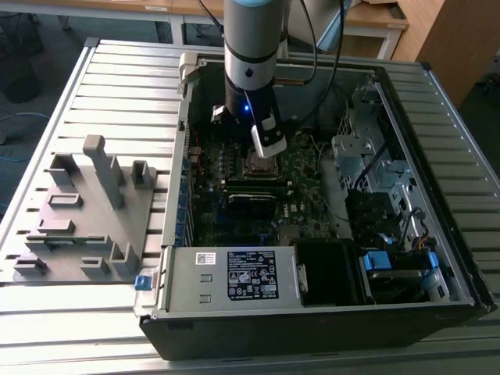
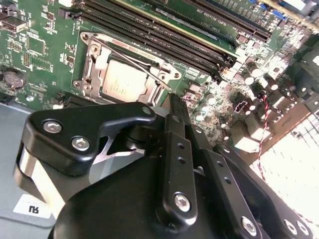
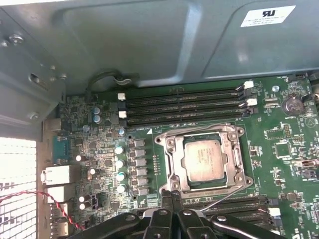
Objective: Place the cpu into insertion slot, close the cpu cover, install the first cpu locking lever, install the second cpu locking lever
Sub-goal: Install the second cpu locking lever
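The cpu (image 3: pixel 206 159), a square chip with a dull silver top, lies flat in the insertion slot (image 3: pixel 209 185) on the green motherboard (image 1: pixel 303 205). The silvery cpu cover (image 3: pixel 174 162) lies down around it, and the chip (image 2: pixel 123 79) shows through its cut-out. A thin wire locking lever (image 3: pixel 225 197) slants across one corner of the cover (image 2: pixel 93 67) toward my fingers. My gripper (image 3: pixel 172 195) hovers just beside the socket with its black fingers pressed together, the tips (image 2: pixel 172 102) at the lever's (image 2: pixel 133 63) free end. In the exterior view the gripper (image 1: pixel 264 156) hangs inside the open computer case.
Long black memory slots (image 3: pixel 183 107) run along both sides of the socket. Capacitors (image 3: pixel 119 162) and red-black wires (image 3: pixel 55 204) stand nearby. The case walls, drive bays (image 1: pixel 375 195) and power supply (image 1: pixel 234 275) ring the board. A grey fixture tray (image 1: pixel 86 215) lies at the exterior view's left.
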You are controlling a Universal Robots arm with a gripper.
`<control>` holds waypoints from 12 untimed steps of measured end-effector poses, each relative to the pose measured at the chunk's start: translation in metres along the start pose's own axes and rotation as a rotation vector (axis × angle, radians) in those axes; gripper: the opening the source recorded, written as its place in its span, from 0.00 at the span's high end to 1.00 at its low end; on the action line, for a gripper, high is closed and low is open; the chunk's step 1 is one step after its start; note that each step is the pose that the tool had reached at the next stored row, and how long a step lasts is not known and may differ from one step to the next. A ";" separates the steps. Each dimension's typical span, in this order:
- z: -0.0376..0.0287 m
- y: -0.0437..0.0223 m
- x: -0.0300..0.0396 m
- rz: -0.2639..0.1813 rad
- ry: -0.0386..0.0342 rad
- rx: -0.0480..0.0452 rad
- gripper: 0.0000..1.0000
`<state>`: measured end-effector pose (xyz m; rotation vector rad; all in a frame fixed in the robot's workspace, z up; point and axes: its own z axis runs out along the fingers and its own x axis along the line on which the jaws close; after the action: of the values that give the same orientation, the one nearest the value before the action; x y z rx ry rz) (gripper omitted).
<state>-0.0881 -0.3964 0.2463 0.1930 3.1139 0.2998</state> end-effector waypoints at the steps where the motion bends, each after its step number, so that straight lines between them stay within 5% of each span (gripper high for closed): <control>1: -0.0012 0.0002 0.0000 0.000 0.0001 -0.0001 0.90; 6: -0.0038 0.0014 -0.0029 0.000 0.0002 -0.0001 0.90; 12: -0.0035 0.0037 -0.0186 0.001 0.0001 0.0000 0.90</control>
<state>-0.0693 -0.3958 0.2503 0.1942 3.1140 0.2999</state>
